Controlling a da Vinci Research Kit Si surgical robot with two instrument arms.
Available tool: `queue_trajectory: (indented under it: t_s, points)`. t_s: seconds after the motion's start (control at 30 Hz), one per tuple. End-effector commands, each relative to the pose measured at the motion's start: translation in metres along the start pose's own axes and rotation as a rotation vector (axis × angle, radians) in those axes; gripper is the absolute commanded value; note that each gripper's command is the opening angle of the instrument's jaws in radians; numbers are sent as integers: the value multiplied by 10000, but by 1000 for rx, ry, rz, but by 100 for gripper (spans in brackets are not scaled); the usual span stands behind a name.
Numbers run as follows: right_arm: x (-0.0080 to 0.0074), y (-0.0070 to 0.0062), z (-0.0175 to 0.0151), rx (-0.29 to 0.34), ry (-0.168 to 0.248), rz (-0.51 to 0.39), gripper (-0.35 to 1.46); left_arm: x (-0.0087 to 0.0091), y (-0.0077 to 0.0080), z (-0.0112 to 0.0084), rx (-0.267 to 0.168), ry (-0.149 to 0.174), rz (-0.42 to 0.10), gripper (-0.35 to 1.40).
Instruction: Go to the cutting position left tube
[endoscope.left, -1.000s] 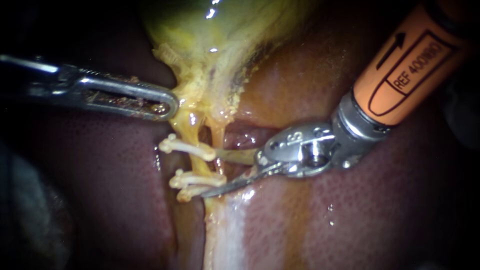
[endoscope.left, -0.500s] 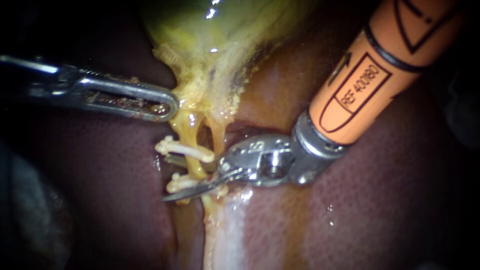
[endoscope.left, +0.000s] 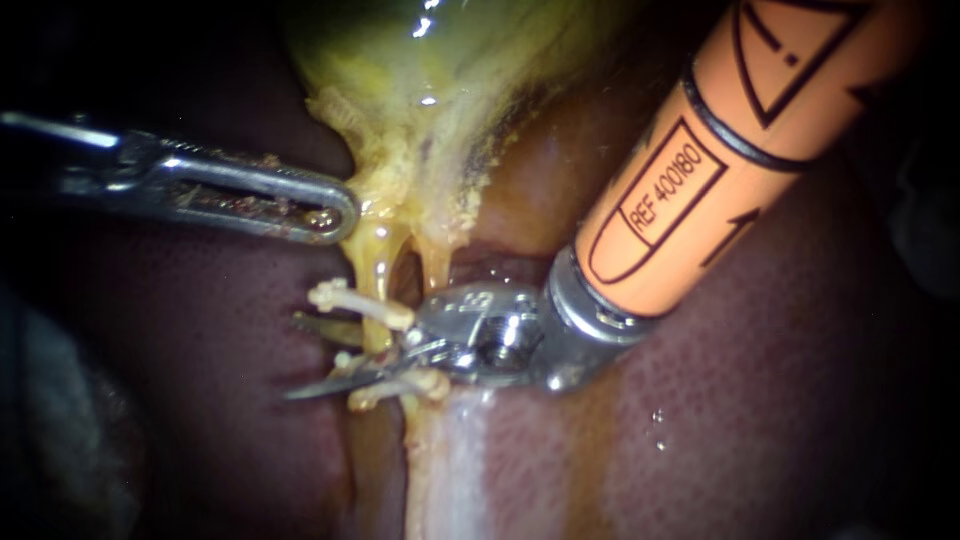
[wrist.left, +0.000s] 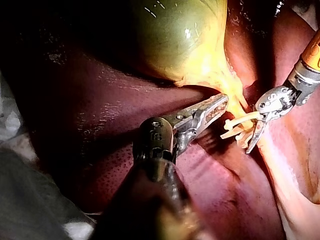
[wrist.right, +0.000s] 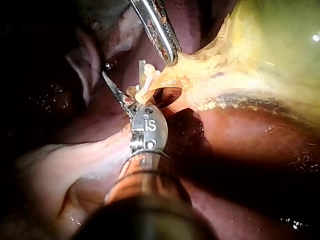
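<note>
- Our right instrument (endoscope.left: 293, 358), a silver scissor tip on an orange shaft entering from the upper right, has its tool wide open, with its thin blades (endoscope.left: 312, 387) apart, left of centre.
- The thin yellow left tube (endoscope.left: 377, 338) runs down between them, in the stretch between the upper pale clip (endoscope.left: 358, 303) and the lower pale clips (endoscope.left: 400, 384).
- Our left instrument (endoscope.left: 340, 212), grey steel at the upper left, has its tool narrow and closed on the yellow tissue (endoscope.left: 385, 190) under the greenish gallbladder (endoscope.left: 430, 90).
- We judge the approach all but done. What is left is confirming that the blades clear the clips.
</note>
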Motion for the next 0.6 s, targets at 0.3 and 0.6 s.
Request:
queue_trajectory:
  t_s: [0.3,0.6]
  points:
    - [19,-15,-4,30,47,17,144,0,0,0,0,0,0,-35]
    - [22,-17,-6,34,52,19,144,0,0,0,0,0,0,-35]
